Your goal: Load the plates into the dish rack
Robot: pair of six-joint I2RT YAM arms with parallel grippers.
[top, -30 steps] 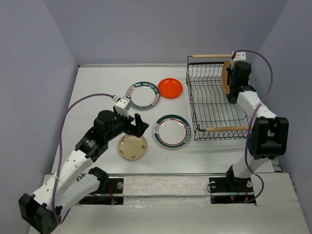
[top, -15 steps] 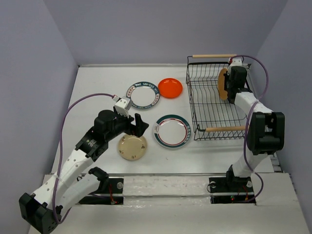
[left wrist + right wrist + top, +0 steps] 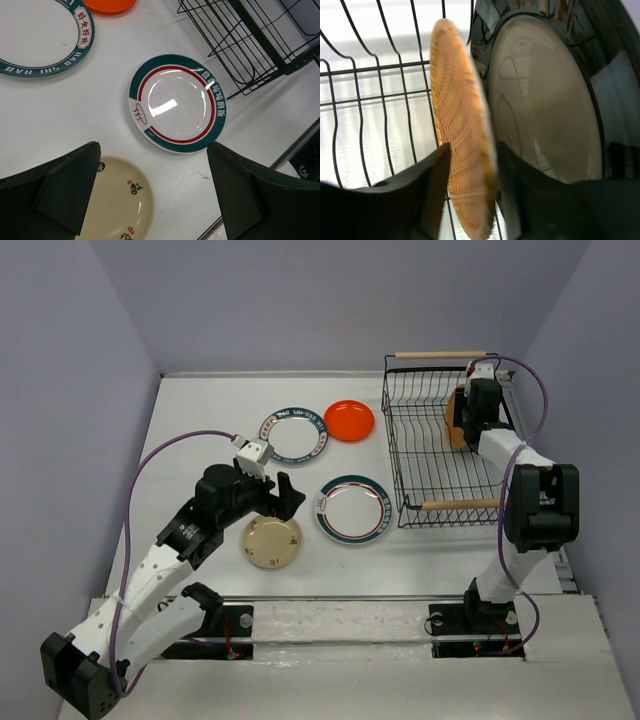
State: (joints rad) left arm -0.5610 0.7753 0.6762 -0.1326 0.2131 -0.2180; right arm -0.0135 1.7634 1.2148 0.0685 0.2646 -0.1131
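Dish rack (image 3: 425, 465) at far R of table (image 3: 200, 420); top cam shows woven tan plate (image 3: 455, 420) on edge inside, fingers not resolvable. R wrist cam alone shows right gripper (image 3: 470, 170) opening around that plate's lower rim; cream dark-rimmed plate (image 3: 540, 105) upright just behind. Flat on table: green-rim plate (image 3: 294, 434), green/red-rim plate (image 3: 177, 102), beige plate (image 3: 117, 205), small orange-red plate (image 3: 349, 420). Left gripper (image 3: 152, 155) spread wide above beige plate's far edge.
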